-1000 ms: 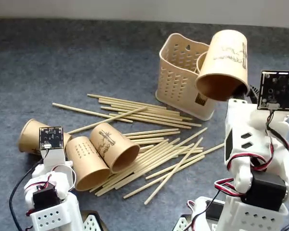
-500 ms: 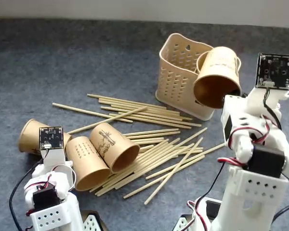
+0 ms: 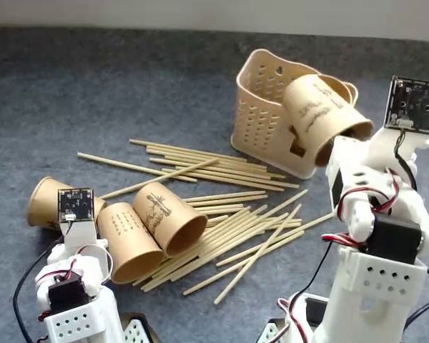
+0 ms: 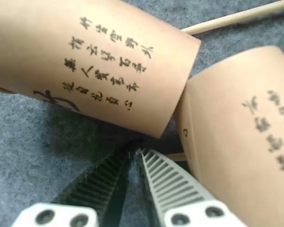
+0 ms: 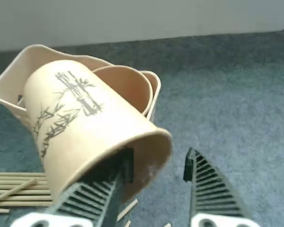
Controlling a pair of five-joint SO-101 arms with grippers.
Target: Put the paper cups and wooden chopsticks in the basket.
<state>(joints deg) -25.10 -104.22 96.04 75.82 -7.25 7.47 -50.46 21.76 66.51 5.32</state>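
From above: toward the far right of the grey table (image 3: 93, 86), a perforated basket (image 3: 261, 118) with 1 upright cup (image 3: 341, 87) inside, just its rim showing over the wall. Propped across the basket's near rim, a tilted cup (image 3: 316, 114), base over the basket, mouth down toward the right arm (image 3: 375, 214). At the near left, 3 loose cups (image 3: 129, 239) on their sides, 2 of them touching, the 3rd partly behind the left arm (image 3: 71, 286). Between those and the basket, scattered wooden chopsticks (image 3: 229, 225), all on the table, none in the basket.

From the left wrist: close on 2 of the loose cups, with print legible on both. Beyond them, 1 chopstick (image 4: 236, 16). Left gripper (image 4: 135, 152) low over the table just short of the nearer cup, tips drawn together, gripping nothing.

From the right wrist: open mouth of the upright cup (image 5: 125, 85) plain behind the tilted cup (image 5: 80, 123), which lies against the basket (image 5: 9, 80) wall. Right gripper (image 5: 158, 158) spread wide, clamping nothing: 1 finger (image 5: 109, 184) at the tilted cup's mouth, contact impossible to tell, the other well clear of the rim. A few wooden chopsticks (image 5: 9, 191) beside.
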